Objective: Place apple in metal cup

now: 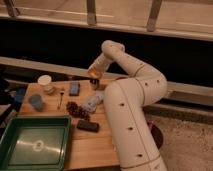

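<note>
Green plastic tray (34, 142) sits at the near left corner of the wooden bench (92, 145). Just beyond its right rim lies a dark flat block (87, 125), and past that a cluster of dark red grapes (76, 109) beside a pale blue-grey packet (92, 102). Left of these stands a blue-grey cup (35, 102), with a thin dark utensil (60, 98) between it and the grapes. Farther back are a white paper cup (45, 83) and a small blue block (74, 88). White and bulky, the robot arm (131, 115) rises from the near right and bends back over the bench. Its tool (94, 75) hangs at the far edge, opening at the apple (94, 74), a small yellow-orange ball. Directly beneath the apple stands the metal cup (94, 83); whether they touch is unclear.
</note>
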Controlling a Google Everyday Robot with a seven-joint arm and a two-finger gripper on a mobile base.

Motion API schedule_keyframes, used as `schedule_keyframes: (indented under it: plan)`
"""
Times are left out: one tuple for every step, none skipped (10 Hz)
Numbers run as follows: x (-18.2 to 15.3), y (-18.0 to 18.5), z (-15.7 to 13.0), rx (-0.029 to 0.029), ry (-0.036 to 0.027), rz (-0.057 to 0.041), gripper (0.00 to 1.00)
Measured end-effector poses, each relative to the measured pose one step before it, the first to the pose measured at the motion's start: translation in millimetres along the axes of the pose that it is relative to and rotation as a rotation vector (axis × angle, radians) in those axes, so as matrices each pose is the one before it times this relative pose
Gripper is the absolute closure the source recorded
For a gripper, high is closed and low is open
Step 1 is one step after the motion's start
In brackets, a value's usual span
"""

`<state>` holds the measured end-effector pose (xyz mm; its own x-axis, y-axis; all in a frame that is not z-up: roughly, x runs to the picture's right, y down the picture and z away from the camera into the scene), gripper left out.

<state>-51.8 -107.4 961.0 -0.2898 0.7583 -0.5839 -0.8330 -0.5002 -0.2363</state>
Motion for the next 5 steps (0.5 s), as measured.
schedule_keyframes:
  plan:
    - [-0.5, -0.05, 1.2, 0.00711, 0.0025, 0.00138, 0.29]
    - [1.41, -0.93, 2.51, 0.00528, 0.00696, 0.00214, 0.22]
    - [0.73, -1.5, 0.91, 0.00299, 0.00371, 0.00362, 0.2]
    - [0.52, -2.12, -0.14, 0.00385, 0.00167, 0.00422, 0.2]
    - [0.79, -2.11, -0.85, 0.0046, 0.00115, 0.00356, 0.2]
